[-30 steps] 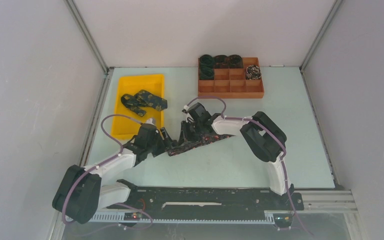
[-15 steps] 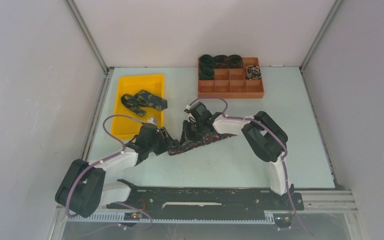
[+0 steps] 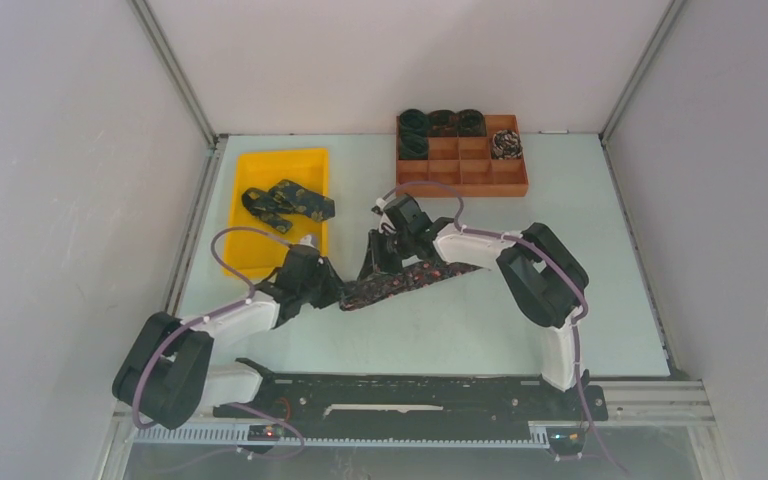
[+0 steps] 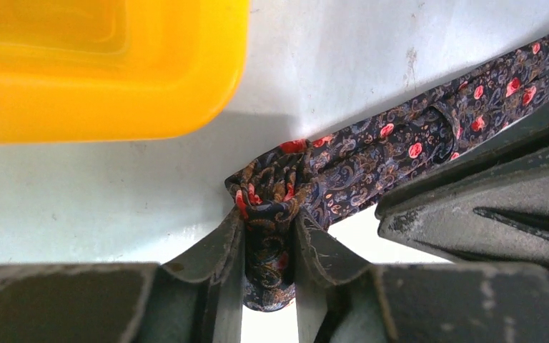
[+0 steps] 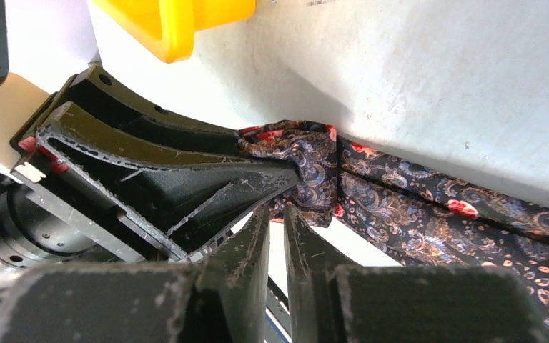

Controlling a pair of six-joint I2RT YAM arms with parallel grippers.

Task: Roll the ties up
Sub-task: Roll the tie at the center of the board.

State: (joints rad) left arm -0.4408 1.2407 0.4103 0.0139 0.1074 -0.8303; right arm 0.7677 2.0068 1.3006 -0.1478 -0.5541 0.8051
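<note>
A robotics lab test cell, as I see it: plain white panel walls (image 3: 400, 60) framed in aluminium rails (image 3: 175, 70) box in a pale counter (image 3: 580, 300); my left arm (image 3: 230, 320) and right arm (image 3: 540, 280) are bolted to a black base rail (image 3: 410, 392), with lilac cables (image 3: 425, 184) looped along them; a yellow bin (image 3: 278, 153), an orange divided tray (image 3: 470, 170) and ties (image 3: 410, 280) sit laid out like props.

Pale table (image 3: 580, 300): yellow bin (image 3: 270, 165), orange organizer (image 3: 460, 175), tie (image 3: 400, 282).
</note>
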